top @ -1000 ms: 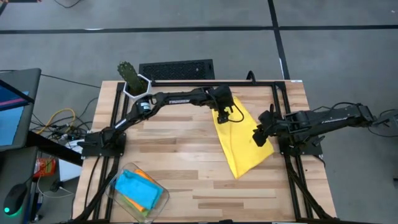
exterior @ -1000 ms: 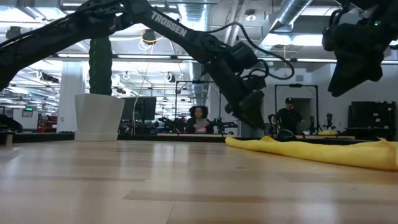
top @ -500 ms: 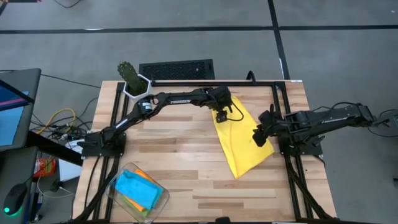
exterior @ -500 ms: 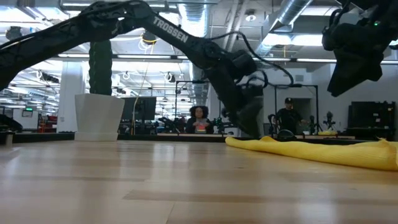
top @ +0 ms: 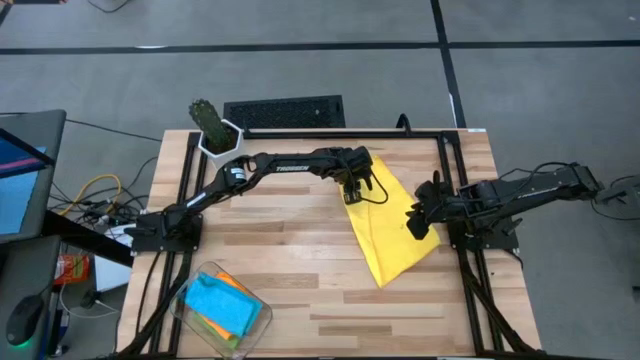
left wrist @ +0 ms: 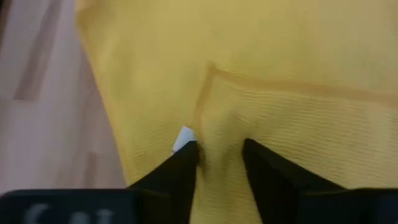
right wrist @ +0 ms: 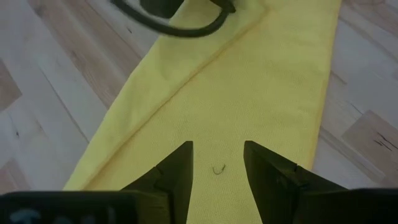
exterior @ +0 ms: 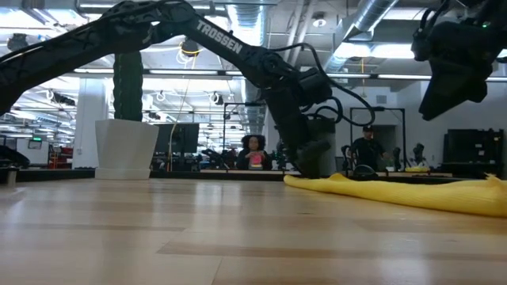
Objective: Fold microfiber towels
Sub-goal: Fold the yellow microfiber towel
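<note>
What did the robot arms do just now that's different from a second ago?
The left gripper dropped onto the far corner of the yellow towel and its fingers began closing around a little fold of cloth. The right gripper stayed hovering open above the towel's right side. The towel stayed spread flat, and the bin of towels and the cactus didn't move.

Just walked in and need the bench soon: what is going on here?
The robot is folding towels. The left tool is down on the yellow towel at its far corner, fingers closing on a ridge of cloth. The right tool hangs open above the same towel near its right edge. A clear bin at the near left holds blue and orange towels.
</note>
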